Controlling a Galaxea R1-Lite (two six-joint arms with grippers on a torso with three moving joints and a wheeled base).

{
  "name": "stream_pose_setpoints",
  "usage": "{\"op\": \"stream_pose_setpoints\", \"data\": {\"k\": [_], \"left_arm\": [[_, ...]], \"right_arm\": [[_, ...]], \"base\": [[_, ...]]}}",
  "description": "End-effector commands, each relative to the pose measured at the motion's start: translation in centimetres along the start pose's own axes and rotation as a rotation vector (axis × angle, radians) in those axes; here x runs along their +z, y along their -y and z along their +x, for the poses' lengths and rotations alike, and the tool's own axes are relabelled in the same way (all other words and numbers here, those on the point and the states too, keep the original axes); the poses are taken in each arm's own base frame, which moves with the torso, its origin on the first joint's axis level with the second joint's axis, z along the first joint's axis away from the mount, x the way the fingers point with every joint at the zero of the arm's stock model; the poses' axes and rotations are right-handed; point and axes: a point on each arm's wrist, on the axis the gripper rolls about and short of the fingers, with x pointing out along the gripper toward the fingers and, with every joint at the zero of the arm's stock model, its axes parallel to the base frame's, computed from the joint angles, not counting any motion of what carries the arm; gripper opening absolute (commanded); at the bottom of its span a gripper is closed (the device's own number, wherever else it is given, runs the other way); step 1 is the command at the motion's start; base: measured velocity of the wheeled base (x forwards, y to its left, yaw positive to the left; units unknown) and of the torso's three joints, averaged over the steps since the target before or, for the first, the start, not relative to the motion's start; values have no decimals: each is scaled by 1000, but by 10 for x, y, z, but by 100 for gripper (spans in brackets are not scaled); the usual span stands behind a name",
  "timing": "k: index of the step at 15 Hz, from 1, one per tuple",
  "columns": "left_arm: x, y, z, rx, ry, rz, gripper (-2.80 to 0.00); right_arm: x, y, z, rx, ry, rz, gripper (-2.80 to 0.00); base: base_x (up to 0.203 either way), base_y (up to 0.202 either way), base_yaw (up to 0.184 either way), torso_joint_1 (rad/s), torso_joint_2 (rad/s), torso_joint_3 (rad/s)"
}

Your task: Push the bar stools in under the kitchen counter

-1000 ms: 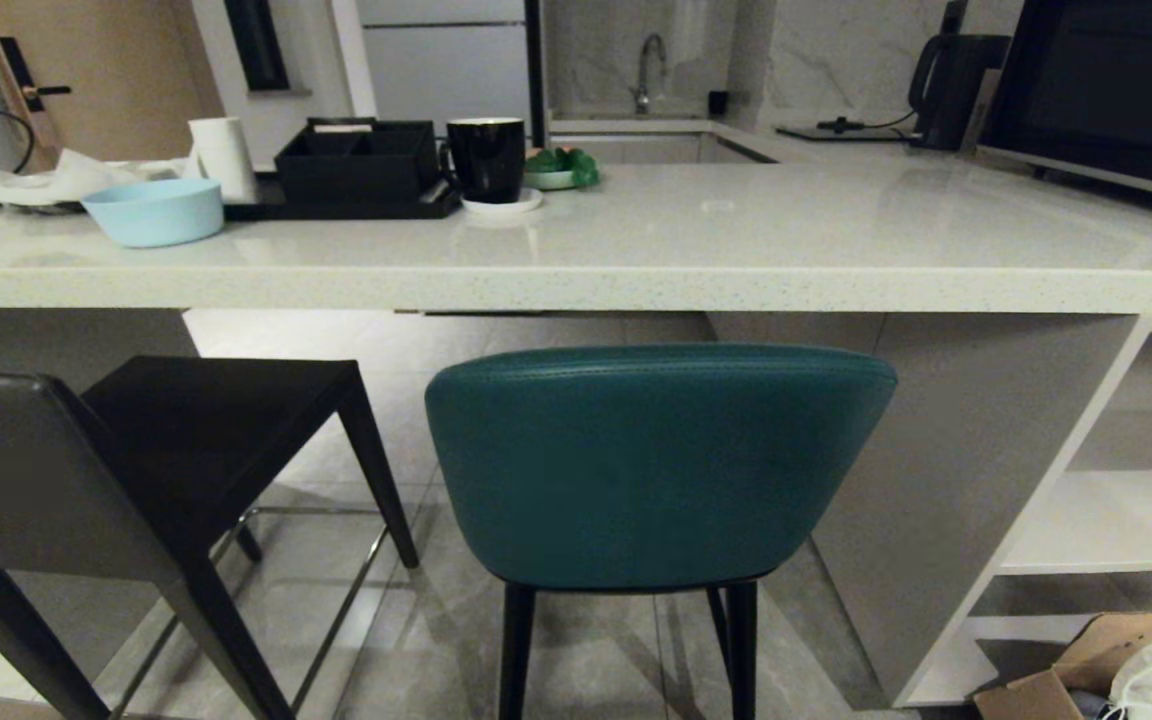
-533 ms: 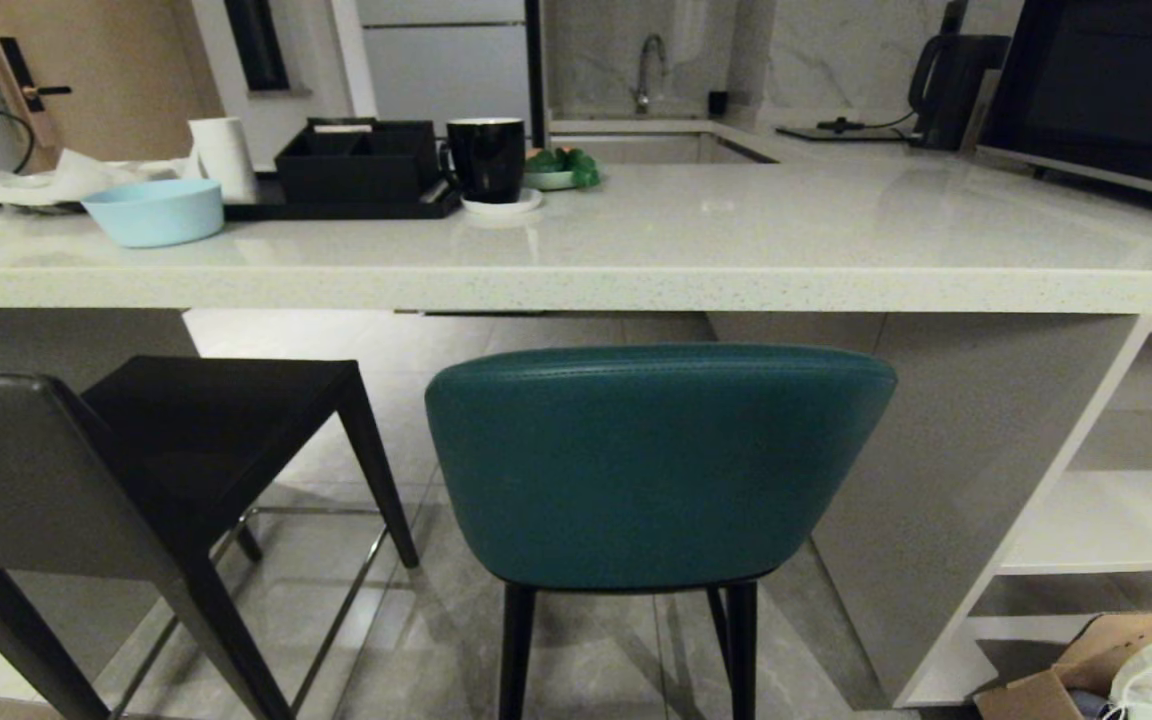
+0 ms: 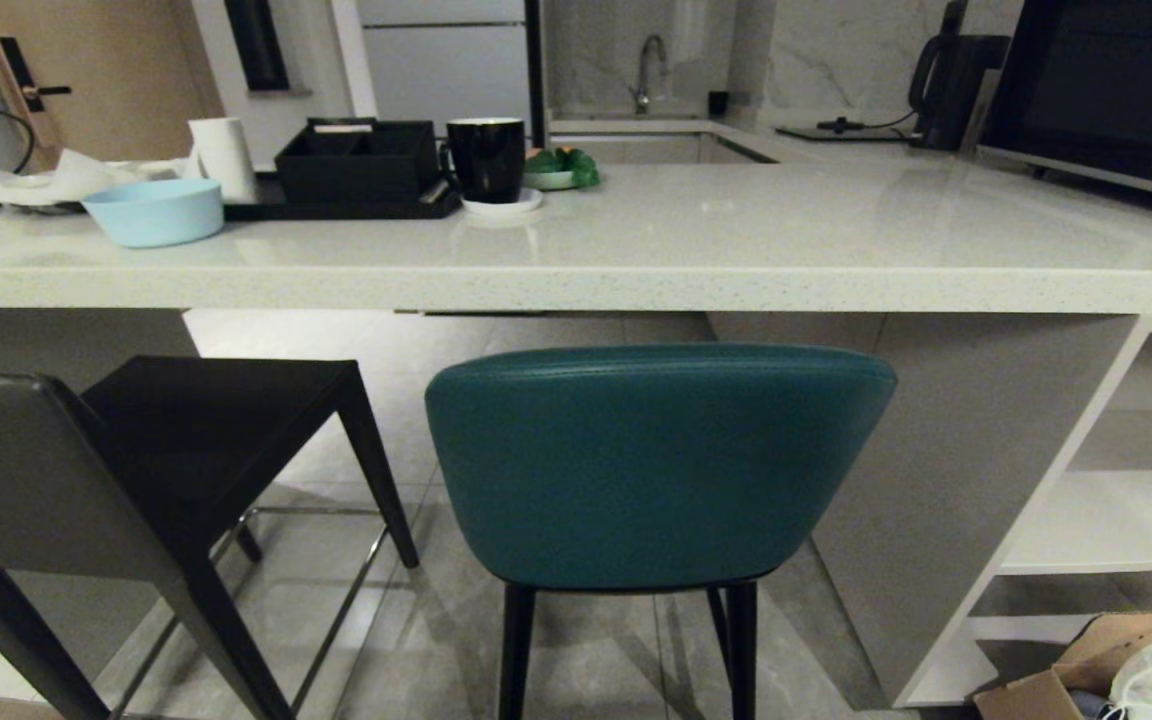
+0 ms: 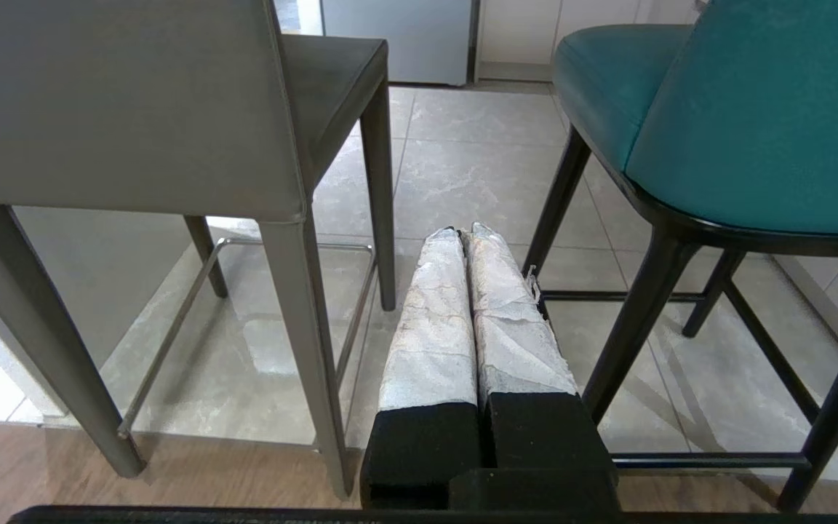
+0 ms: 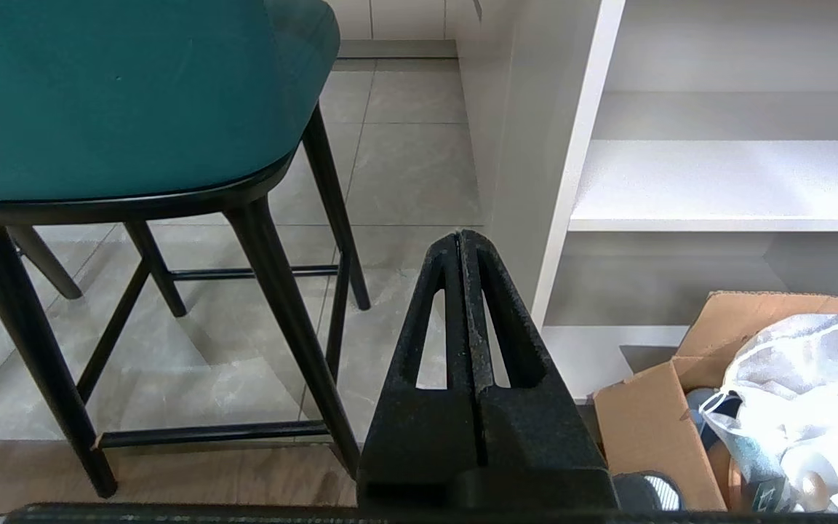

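head view | teal stool (image 3: 656, 465), grey stool (image 3: 86, 470), kitchen counter (image 3: 636, 285) | unchanged

Grey stool (image 3: 86, 470), teal stool (image 3: 656, 460) before counter (image 3: 576, 285), seemingly untucked.

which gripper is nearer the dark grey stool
Left. The left gripper, shut, sits low between the dark grey stool and the teal stool. The right gripper, shut, is beyond the teal stool, by the white shelves.
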Motion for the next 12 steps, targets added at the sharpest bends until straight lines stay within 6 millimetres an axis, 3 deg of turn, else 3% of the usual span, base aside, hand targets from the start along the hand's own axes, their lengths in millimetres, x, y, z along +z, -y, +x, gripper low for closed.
{"op": "stream_pose_setpoints", "data": {"k": [1,7,12], "left_arm": [[-5,0,1,1,-18,-1,-280],[-5,0,1,1,-18,-1,-280],[-5,0,1,1,-18,-1,-280]], "right_arm": [[0,0,0,0,-2,-1,-280],[0,0,0,0,-1,-1,-280],[0,0,0,0,-2,-1,-280]], "base": [[0,0,0,0,0,0],[-15,0,0,1,0,0],[-195,0,0,3,2,1]]}}
